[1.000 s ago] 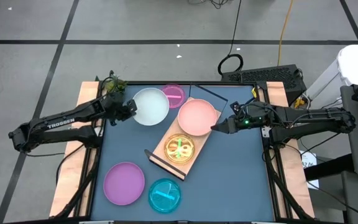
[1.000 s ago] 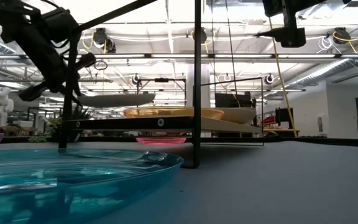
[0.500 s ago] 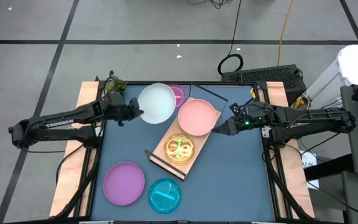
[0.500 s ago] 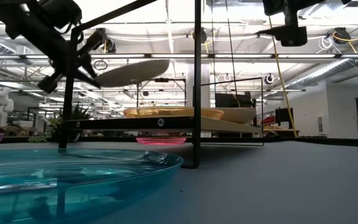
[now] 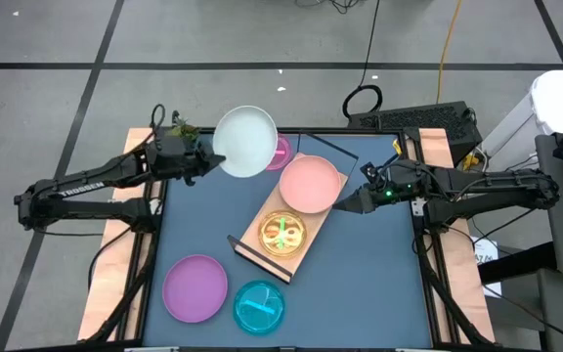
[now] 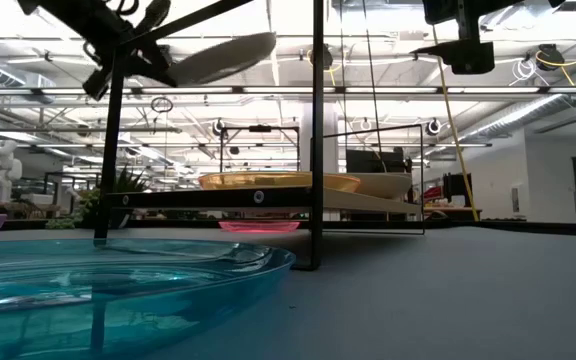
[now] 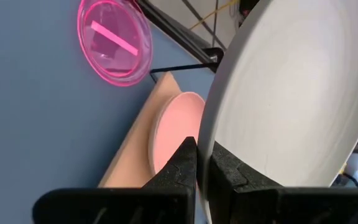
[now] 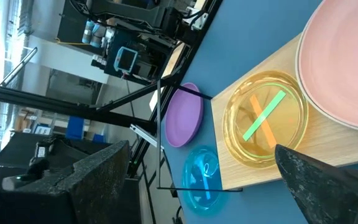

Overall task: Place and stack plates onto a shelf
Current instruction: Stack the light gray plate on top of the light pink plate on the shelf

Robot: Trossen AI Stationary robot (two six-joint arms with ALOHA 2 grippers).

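The long light-wood shelf with thin black metal frame ends lies at a slant in the middle of the dark blue worktop. On its far half rests the large round salmon-pink plastic plate. On its near half sits a small translucent orange plate with what looks like a translucent green one stacked with it, so roughly three plates seem placed.

The left claw is clenched on the rim of the large pale blue-white plate, holding it tilted in the air above the worktop's far-left corner, high over the small translucent pink plate that lies flat there beside the shelf's far end. This plate is in transit, probably bound for the pink one on the shelf.

Not yet done: the large purple plate and the small translucent blue plate lie near the worktop's front edge, well apart from both claws, and the pink translucent one is untouched. No beige plate can be made out.

The right claw hangs released just beside the salmon plate's right edge, holding nothing.
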